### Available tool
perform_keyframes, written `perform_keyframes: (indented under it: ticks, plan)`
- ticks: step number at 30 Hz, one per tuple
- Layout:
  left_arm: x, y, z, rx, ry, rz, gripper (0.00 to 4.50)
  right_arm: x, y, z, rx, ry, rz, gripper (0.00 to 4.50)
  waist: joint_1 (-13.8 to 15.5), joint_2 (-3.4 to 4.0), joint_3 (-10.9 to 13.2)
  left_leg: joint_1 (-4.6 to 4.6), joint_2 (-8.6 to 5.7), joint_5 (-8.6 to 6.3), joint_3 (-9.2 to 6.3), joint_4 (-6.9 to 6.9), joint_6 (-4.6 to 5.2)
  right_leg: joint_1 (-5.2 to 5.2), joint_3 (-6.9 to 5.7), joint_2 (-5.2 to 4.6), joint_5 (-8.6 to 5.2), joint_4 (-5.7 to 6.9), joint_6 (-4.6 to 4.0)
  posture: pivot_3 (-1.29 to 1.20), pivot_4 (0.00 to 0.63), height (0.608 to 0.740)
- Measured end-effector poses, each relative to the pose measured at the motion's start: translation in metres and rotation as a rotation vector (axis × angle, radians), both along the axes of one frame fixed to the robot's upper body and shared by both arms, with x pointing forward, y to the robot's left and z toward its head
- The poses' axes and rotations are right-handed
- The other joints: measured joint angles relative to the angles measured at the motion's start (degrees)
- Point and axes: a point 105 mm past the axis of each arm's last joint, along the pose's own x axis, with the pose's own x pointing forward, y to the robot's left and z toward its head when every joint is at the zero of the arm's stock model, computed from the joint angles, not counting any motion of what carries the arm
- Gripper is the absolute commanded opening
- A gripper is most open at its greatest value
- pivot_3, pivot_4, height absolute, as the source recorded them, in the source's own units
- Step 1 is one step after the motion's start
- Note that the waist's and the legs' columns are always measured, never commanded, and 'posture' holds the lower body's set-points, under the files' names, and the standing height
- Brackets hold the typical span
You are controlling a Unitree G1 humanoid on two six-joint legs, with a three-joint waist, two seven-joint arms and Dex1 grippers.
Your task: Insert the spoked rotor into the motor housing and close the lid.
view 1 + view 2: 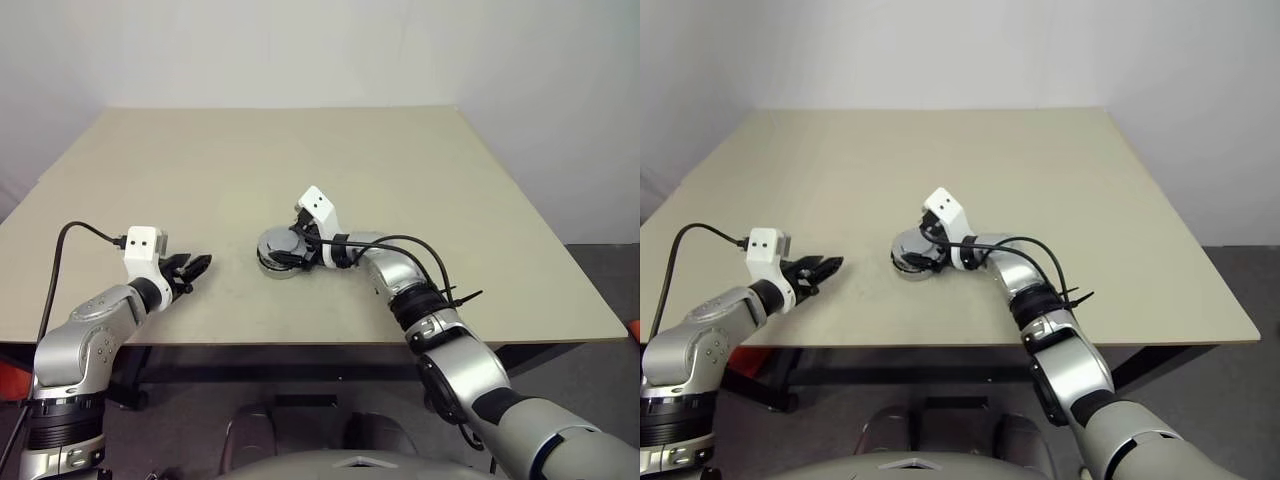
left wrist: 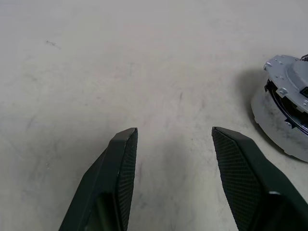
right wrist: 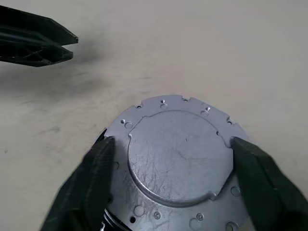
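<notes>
The right gripper (image 3: 168,159) reaches in from the robot's right and straddles the lid (image 3: 179,156), one black finger at the disc's near edge and the other at its far edge; the jaws stand about as wide as the disc, and whether the pads press the rim or merely flank it cannot be told. This hold suits the closing step: fingers on opposite sides of the rim keep the disc centred and roughly level over the motor housing (image 2: 276,122), whose pale side wall shows beneath the lid, so the cap can be seated squarely. The lid appears to lie on the housing, slightly tilted or not fully seated, with a dark gap visible under its edge; the rotor itself cannot be made out, presumably covered by the lid. The stack sits near the centre of the worktop (image 1: 300,160), toward its near edge. The left gripper (image 1: 192,266) hovers low over bare worktop at the stack's nine o'clock, well apart from it, jaws moderately open and empty, apparently parked out of the way. The lid is a round silver-grey metal plate with a raised, scuffed central disc, a notched outer flange and small holes around its border.
</notes>
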Motion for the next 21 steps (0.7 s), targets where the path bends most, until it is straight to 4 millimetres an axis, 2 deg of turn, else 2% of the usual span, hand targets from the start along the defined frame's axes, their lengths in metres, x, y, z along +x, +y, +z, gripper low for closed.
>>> perform_keyframes:
  ticks: [1,8,16,21]
  plan:
    - [0.000,0.000,0.000,0.000,0.000,0.001,2.60,0.000,0.000,0.000,-0.001,-0.001,0.000,3.10,0.00,0.00,0.00,0.00,0.00,0.00,0.00,0.00,0.00,0.00,0.00,0.00,0.00,0.00,0.00,0.00,0.000,0.740]
    - [0.000,0.001,0.000,0.002,0.000,0.003,2.60,0.000,-0.002,0.000,-0.008,-0.008,0.005,3.10,-0.02,0.00,0.00,0.00,0.00,0.00,0.00,0.00,0.00,0.00,0.00,0.00,0.01,0.00,-0.02,0.00,0.000,0.740]
    - [0.001,0.002,0.000,0.002,0.001,0.007,2.60,-0.010,-0.003,0.007,0.033,0.006,0.113,3.10,0.01,0.00,0.00,-0.12,0.00,-0.05,0.00,-0.02,0.09,-0.06,0.00,0.00,0.15,-0.08,-0.28,0.00,0.000,0.740]
    - [0.001,0.002,0.000,0.003,0.001,0.008,2.60,-0.011,-0.003,0.007,0.037,0.004,0.120,3.10,-0.01,0.00,0.01,-0.12,0.00,-0.06,0.01,-0.02,0.10,-0.06,0.00,0.00,0.15,-0.08,-0.28,0.00,0.000,0.740]
